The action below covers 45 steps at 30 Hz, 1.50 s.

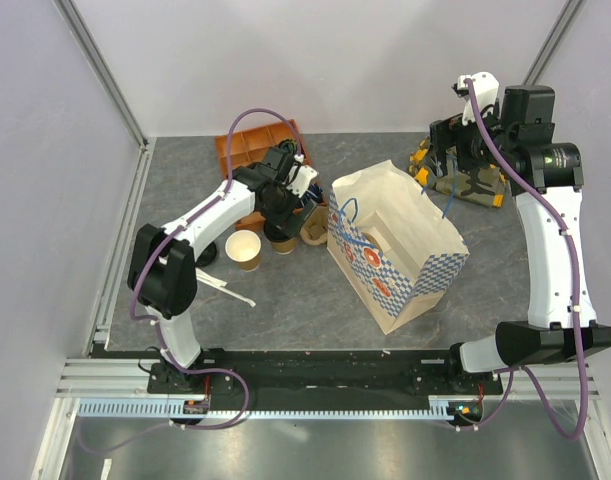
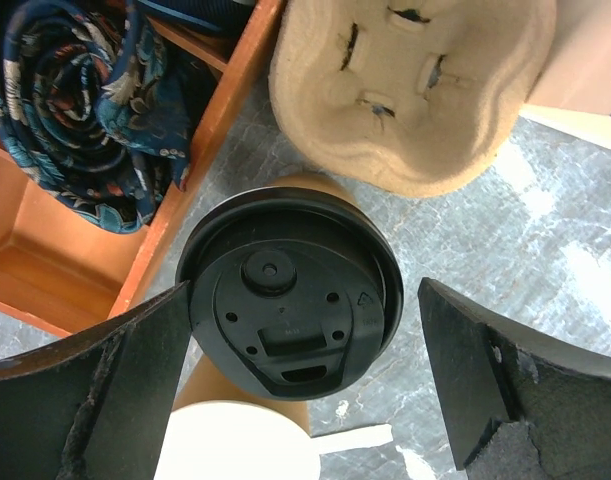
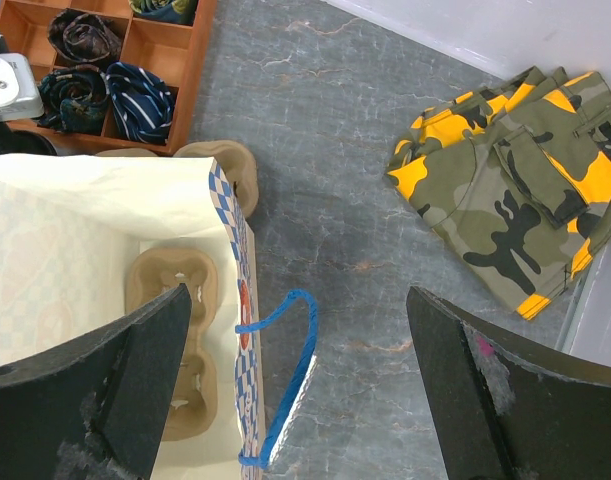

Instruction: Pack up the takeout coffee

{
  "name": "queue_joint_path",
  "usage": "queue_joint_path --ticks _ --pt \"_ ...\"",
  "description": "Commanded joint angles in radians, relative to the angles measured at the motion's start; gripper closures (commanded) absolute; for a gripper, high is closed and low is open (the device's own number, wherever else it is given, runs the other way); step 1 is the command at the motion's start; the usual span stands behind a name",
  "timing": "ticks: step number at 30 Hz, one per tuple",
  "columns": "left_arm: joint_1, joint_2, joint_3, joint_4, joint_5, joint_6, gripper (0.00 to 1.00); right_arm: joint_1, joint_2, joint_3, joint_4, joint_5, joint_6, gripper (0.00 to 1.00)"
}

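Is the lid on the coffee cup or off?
On. A round black lid covers the whole top of the brown cup; no drink shows.

Your right gripper (image 3: 297, 300) hung with jaws wide apart above the grey marbled table (image 3: 335, 120), open white paper bag with blue checked trim (image 3: 105, 215) lower left, tan moulded-pulp cup carrier (image 3: 175, 265) inside it, folded yellow-and-green camouflage cloth (image 3: 505, 190) right, orange wooden tray (image 3: 195, 80) of rolled ties top left.
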Motion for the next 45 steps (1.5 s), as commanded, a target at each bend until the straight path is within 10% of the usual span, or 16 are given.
queue_joint_path --ticks 1,20,30,45 --pt "-0.003 0.002 -0.027 0.033 0.002 -0.019 0.00 -0.006 -0.013 0.014 0.000 0.006 0.003 0.02" --pt "-0.074 -0.110 -0.105 0.071 -0.070 0.026 0.34 -0.006 -0.019 -0.006 -0.003 0.023 -0.009 0.02" --pt "-0.066 -0.191 -0.072 0.034 -0.093 0.067 0.37 -0.012 -0.016 -0.019 -0.014 -0.009 -0.011 0.02" --pt "-0.020 -0.121 0.558 -0.216 0.019 0.038 0.39 -0.021 -0.047 -0.045 -0.132 -0.069 -0.064 0.02"
